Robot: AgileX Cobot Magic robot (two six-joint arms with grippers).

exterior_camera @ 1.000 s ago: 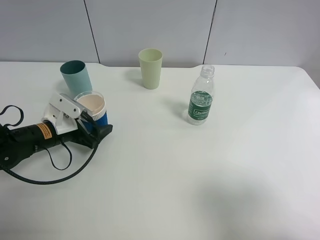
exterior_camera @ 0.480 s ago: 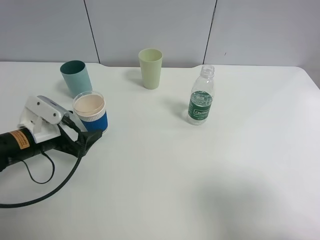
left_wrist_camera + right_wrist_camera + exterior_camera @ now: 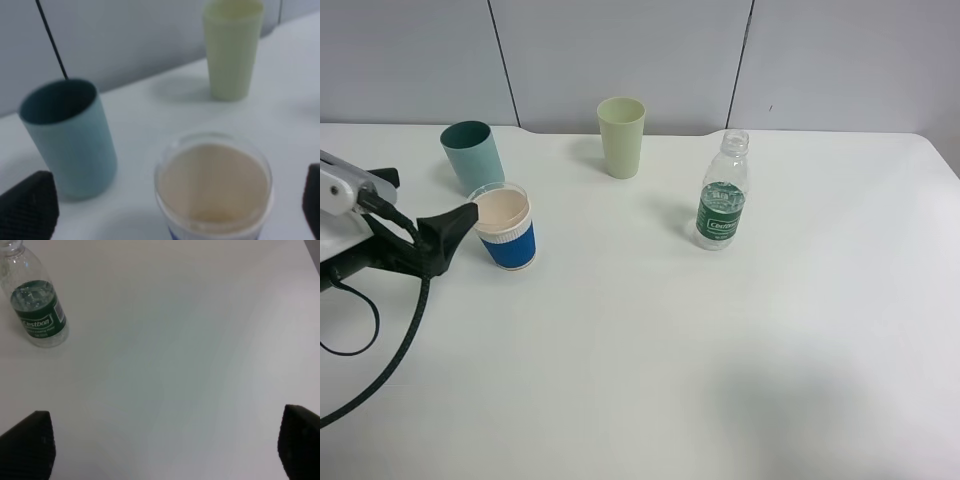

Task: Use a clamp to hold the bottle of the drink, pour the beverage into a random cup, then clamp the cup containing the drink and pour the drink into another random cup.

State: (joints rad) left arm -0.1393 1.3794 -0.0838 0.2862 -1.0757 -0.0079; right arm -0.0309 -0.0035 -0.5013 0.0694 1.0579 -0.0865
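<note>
The left wrist view is blurred, its edge cropping the blue-sleeved cup (image 3: 214,192).

The bottle (image 3: 36,310)'s green label reads "Cestbon".

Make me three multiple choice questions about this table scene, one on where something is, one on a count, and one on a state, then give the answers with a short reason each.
1. In the overhead view, where does the bottle stand relative to the pale yellow-green tumbler?
A. To its right and nearer the camera
B. To its left, beside the teal tumbler
C. Directly behind it

2. How many cups are on the table?
A. One
B. Three
C. Five

3. What is the state of the left gripper?
A. Shut on the blue-sleeved cup
B. Shut on the bottle
C. Open, holding nothing

Answers:
1. A, the bottle sits right of and below the pale tumbler in the overhead view.
2. B, the teal tumbler, the pale yellow-green tumbler and the blue-sleeved cup.
3. C, its fingers stand wide apart in the left wrist view, short of the blue-sleeved cup.
</note>
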